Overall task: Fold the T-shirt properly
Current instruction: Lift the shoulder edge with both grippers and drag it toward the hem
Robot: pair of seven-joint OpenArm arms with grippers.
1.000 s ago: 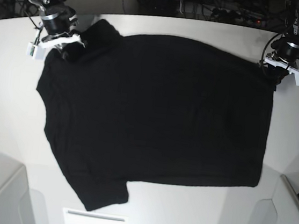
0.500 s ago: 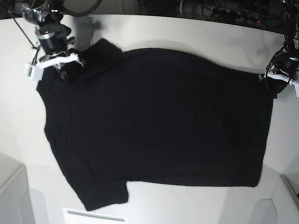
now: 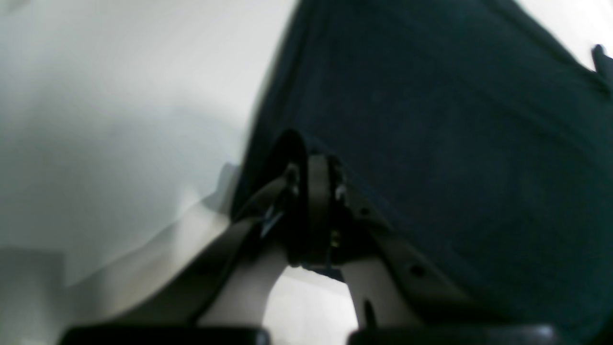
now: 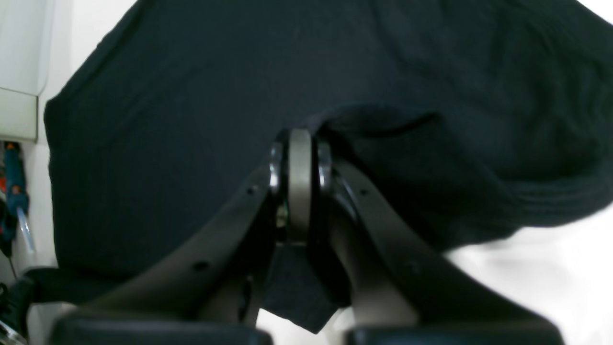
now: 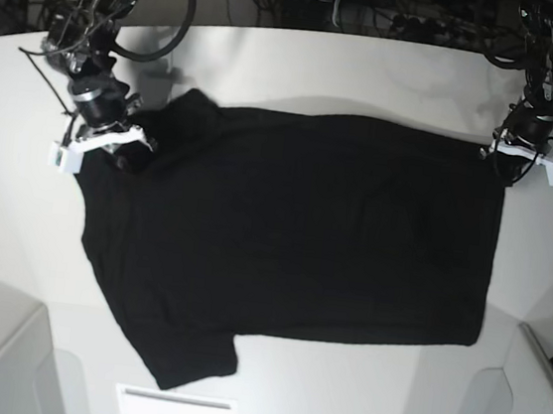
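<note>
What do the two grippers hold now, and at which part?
Both hold the T-shirt. The right gripper is shut on the sleeve and shoulder end; the left gripper is shut on the far corner of the hem end.

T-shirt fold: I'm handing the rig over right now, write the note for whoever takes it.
Left tool: shut on the T-shirt, at the far corner on the base view's right.
Right tool: shut on the far edge by the sleeve, base view's left.
The shirt lies spread over the table, its far edge pulled toward the near side.
Done: both grips, fold begun.
Left: carry the far edge over, release, finish the remaining folds.
</note>
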